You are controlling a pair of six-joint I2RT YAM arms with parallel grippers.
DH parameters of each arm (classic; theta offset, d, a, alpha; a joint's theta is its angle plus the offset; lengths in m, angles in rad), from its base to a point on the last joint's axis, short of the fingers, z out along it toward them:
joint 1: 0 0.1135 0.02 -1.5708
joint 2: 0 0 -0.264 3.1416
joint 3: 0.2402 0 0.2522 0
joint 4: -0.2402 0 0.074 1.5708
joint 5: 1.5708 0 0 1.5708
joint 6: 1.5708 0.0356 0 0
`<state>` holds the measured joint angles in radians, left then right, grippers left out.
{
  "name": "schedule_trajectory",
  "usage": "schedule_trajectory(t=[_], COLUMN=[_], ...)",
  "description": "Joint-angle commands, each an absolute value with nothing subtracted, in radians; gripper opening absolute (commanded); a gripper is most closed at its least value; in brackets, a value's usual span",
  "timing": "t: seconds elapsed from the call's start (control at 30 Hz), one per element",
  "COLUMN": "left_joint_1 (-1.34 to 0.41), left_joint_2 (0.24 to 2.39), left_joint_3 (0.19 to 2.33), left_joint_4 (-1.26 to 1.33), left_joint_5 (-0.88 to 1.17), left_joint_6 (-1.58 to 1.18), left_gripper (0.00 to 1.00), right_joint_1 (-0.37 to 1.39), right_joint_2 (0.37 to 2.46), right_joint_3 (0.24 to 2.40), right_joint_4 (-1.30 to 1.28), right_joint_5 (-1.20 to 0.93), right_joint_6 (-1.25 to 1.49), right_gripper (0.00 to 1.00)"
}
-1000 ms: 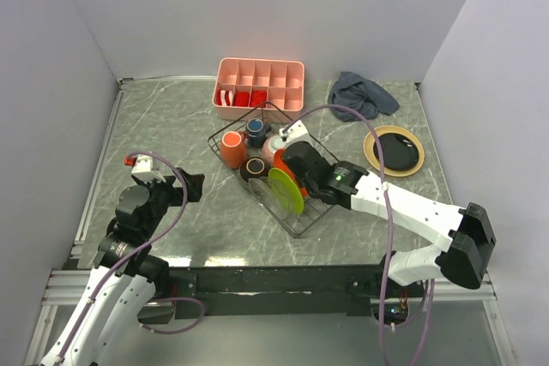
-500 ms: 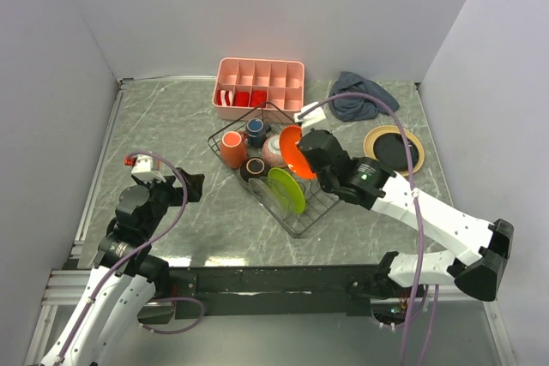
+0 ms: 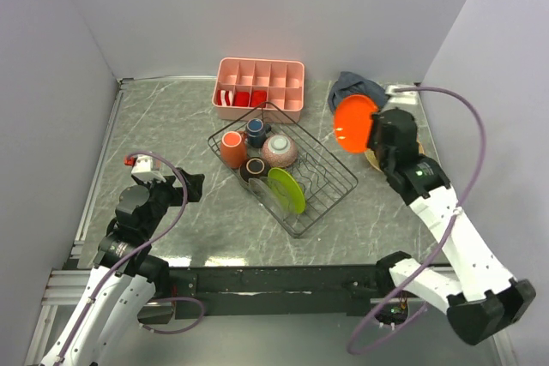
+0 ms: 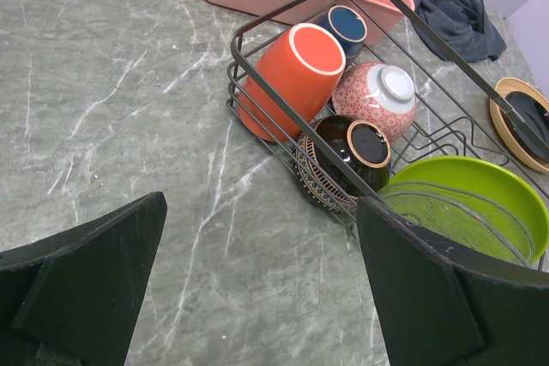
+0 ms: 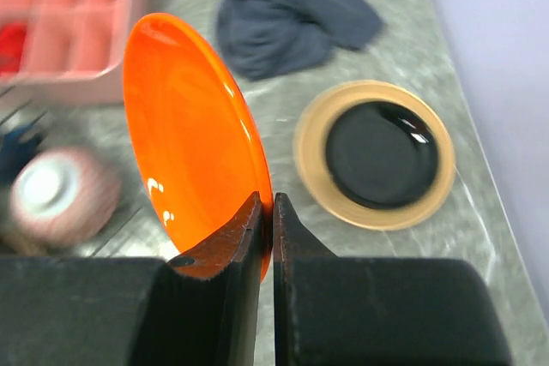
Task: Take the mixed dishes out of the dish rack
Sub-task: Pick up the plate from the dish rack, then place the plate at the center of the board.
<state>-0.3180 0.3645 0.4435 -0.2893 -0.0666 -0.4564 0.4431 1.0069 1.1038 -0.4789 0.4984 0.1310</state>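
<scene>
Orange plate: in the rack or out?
Out. The right gripper pinches the orange plate by its rim near the tan plate, clear of the dish rack.

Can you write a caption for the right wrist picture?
Right tool pinches the orange plate by its edge, the tan plate lying flat nearby.

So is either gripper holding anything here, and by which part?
The right gripper pinches the orange-red plate by its lower rim, with the plate standing on edge. The left gripper is open and holds nothing.
</scene>
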Motion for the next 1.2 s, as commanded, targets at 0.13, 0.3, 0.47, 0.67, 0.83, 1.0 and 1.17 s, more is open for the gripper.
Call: schedule_trajectory(t=[0.13, 0.3, 0.47, 0.67, 0.83, 1.0, 1.17], left_joint_1=[-0.321, -0.321, -0.321, -0.321, -0.321, -0.319, -0.319], left_joint_2=[0.364, 0.357, 0.351, 0.353, 0.356, 0.359, 0.362], left_joint_3=[0.483, 0.482, 0.485, 0.488, 0.491, 0.491, 0.491], left_joint_4=[-0.255, -0.252, -0.256, -0.262, -0.265, -0.27, -0.272], left_joint_5=[-0.074, -0.074, -0.078, -0.084, -0.095, -0.1, -0.104], left_joint_6=[-0.442, -0.442, -0.442, -0.44, -0.439, -0.439, -0.44], left_gripper=[0.99, 0.99, 1.0, 0.99, 0.99, 0.99, 0.99], right_joint_1=[0.03, -0.175, -0.331, -0.426, -0.469, -0.492, -0.5], right_joint_2=[0.95, 0.96, 1.031, 1.161, 1.267, 1.377, 1.449], right_joint_3=[0.951, 0.783, 0.701, 0.701, 0.696, 0.698, 0.724], right_joint_4=[-0.347, -0.174, -0.037, 0.027, 0.055, 0.097, 0.112], right_joint_5=[0.18, 0.043, -0.021, -0.052, -0.066, -0.104, -0.138], right_joint_6=[0.398, 0.615, 0.745, 0.842, 0.88, 0.899, 0.894], right_gripper=[0.0, 0.0, 0.0, 0.0, 0.0, 0.0, 0.06])
